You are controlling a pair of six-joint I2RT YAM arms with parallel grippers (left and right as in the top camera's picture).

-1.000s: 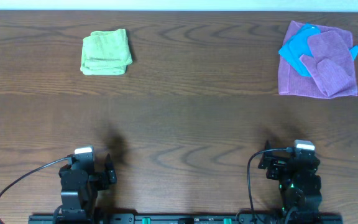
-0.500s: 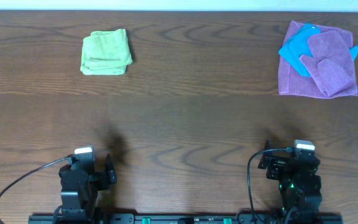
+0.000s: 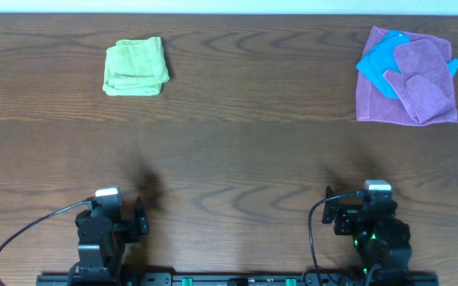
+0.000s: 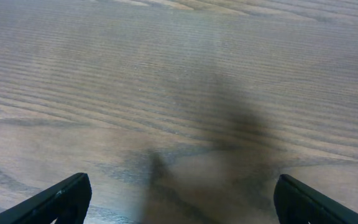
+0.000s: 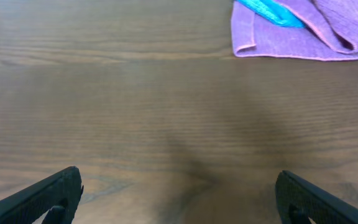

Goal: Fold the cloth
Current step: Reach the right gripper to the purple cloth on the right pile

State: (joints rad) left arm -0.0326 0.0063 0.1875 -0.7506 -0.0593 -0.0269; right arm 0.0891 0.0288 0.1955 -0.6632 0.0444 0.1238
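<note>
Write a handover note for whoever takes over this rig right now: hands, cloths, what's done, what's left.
Left hand: open, empty, at the near edge.
Right hand: the same.
Far right: top purple cloth rumpled over a blue cloth, on a flat bottom purple cloth.
Far left: green cloth, folded.
Done: neither purple cloth folded.
Left: pull one free, fold it.

Left arm [image 3: 102, 230]: kept folded low, lower left of overhead frame. Left gripper [image 4: 180, 200]: jaws spread wide, tips seen at lower corners of wrist frame.
Right arm [image 3: 376, 234]: kept folded low, lower right. Right gripper [image 5: 179, 196]: jaws spread wide likewise.
</note>
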